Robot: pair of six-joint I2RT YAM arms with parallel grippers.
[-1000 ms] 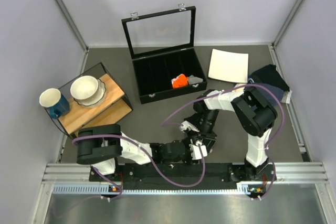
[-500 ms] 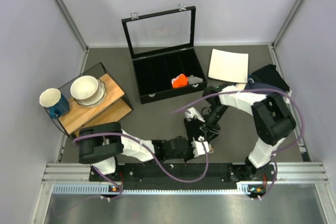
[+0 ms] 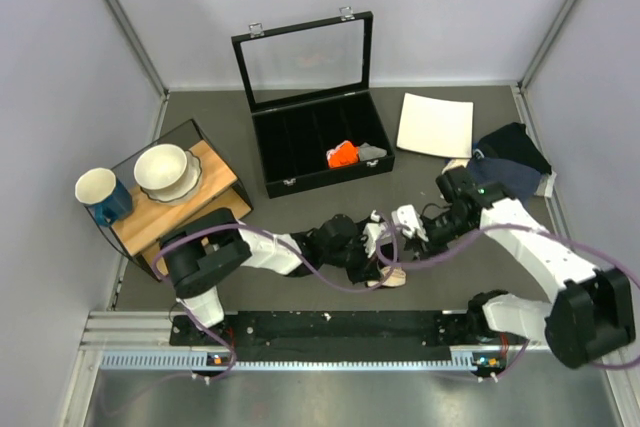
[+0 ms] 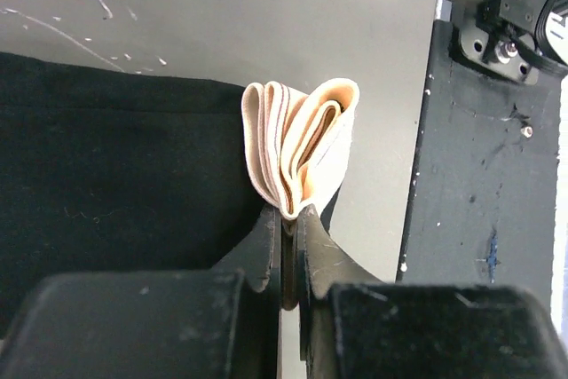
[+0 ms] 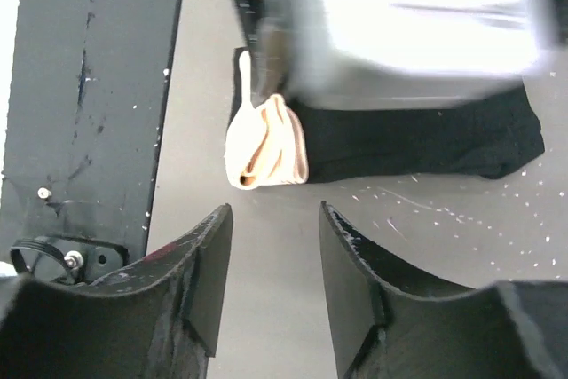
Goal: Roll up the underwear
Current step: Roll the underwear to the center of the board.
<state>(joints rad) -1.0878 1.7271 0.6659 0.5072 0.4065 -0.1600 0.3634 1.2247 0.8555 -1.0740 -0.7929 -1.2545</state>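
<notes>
The black underwear (image 4: 115, 175) is laid on the grey table (image 4: 222, 6). Its folded beige waistband (image 4: 297, 144), just beside the edge of the dark front rail (image 4: 479, 175), is pinched by the closed left gripper (image 4: 286, 217). The right gripper (image 5: 273, 217) is held nearby over the tabletop, jaws parted and empty.

I count, top view plus both wrist views:
- Arms 2: left arm (image 3: 262, 249), right arm (image 3: 530, 242).
- Grippers 2: left gripper (image 4: 288, 219), right gripper (image 5: 271, 217).
- Underwear (image 4: 115, 166) 1, near centre.
- Black case (image 3: 300, 183) 1, far centre.
- Cloth rolls in case 2: orange roll (image 3: 342, 154), grey roll (image 3: 372, 152).
- White plate (image 3: 435, 125) 1, far right.
- Navy garment (image 3: 512, 159) 1, right.
- Wooden stand (image 3: 212, 163) 1, left.
- Bowl (image 3: 163, 167) 1, mug (image 3: 100, 192) 1, both left.
</notes>
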